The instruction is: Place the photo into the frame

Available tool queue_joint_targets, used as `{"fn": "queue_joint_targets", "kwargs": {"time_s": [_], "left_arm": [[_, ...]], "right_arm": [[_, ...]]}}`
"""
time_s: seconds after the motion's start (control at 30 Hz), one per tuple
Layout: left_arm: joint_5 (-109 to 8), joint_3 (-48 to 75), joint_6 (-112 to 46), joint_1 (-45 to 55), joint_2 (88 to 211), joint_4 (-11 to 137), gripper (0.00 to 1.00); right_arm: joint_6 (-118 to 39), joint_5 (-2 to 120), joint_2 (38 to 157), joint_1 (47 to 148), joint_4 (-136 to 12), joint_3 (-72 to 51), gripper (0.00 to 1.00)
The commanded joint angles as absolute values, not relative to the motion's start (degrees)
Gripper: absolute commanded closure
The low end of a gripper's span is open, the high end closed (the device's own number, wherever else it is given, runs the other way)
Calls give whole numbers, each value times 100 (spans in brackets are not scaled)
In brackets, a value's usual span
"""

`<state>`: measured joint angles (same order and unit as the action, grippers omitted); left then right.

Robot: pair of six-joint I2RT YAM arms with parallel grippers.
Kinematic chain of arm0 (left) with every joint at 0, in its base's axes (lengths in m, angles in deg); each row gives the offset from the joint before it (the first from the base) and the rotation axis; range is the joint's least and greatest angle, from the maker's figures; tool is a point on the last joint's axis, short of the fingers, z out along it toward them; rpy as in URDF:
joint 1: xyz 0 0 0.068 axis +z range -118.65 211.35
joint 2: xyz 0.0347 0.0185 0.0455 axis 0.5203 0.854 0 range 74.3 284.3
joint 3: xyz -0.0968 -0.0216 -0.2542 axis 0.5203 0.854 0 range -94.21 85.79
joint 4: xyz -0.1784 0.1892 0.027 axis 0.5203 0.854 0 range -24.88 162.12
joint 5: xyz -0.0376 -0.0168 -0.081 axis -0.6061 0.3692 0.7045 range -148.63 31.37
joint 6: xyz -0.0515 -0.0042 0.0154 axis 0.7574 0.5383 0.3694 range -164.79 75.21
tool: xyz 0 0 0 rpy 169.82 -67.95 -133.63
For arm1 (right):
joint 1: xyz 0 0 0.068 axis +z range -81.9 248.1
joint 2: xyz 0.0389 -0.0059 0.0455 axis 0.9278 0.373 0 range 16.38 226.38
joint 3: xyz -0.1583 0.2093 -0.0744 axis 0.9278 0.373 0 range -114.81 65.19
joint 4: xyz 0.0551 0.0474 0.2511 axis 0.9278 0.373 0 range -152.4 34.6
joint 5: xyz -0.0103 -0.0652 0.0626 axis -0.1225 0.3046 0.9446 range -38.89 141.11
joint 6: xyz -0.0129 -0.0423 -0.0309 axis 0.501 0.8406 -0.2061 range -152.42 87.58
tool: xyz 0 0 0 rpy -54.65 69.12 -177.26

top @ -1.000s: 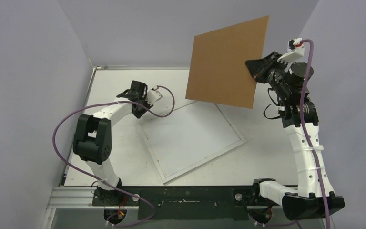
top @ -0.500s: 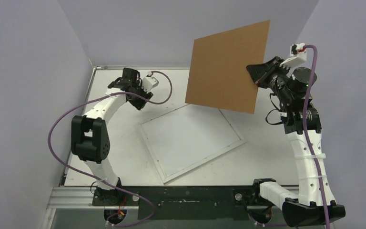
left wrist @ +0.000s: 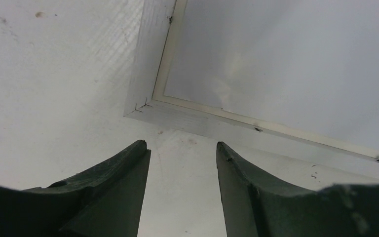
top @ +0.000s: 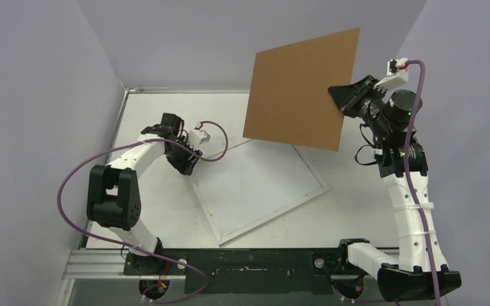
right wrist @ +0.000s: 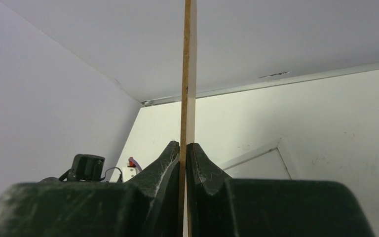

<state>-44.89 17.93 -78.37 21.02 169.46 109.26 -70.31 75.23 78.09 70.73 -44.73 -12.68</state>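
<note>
The white frame (top: pixel 274 216) lies flat on the table, mid-scene and turned at an angle. My left gripper (top: pixel 187 166) hovers low just off its left corner and is open, with only bare table between its fingers. In the left wrist view that gripper (left wrist: pixel 180 145) points at the frame's corner (left wrist: pixel 150 64). My right gripper (top: pixel 343 102) is raised at the right, shut on the right edge of a brown cardboard board (top: pixel 300 92) held upright in the air. The right wrist view shows that gripper (right wrist: pixel 183 144) pinching the board (right wrist: pixel 186 74) edge-on. The photo is out of view.
Grey walls close in the table at the back, left and right. A metal rail (top: pixel 185 90) runs along the far table edge. Both arm bases sit on the black bar (top: pixel 261 264) at the near edge. Purple cables loop beside each arm.
My left arm moved a little toward the near edge, to the frame's left corner, its jaws widening. The raised board drifted slightly left in the right gripper.
</note>
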Motion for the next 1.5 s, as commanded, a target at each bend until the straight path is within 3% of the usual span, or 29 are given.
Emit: {"fn": "queue_joint_targets", "kwargs": {"time_s": [0.0,0.63,1.03,1.47], "left_arm": [[-4650,1962,-7283,2081,16788,10318,49],[-4545,1304,-5873,2162,17716,10783,56],[-5154,1693,-4912,2125,17206,10541,44],[-4928,1932,-4608,2055,17363,10451,47]], "right_arm": [[-7290,7667,7759,7038,-5404,-1400,95],[-7399,7859,7842,7029,-5513,-1361,95],[-7408,7872,7808,7027,-5572,-1229,95],[-7452,7897,7781,7029,-5606,-1231,95]]}}
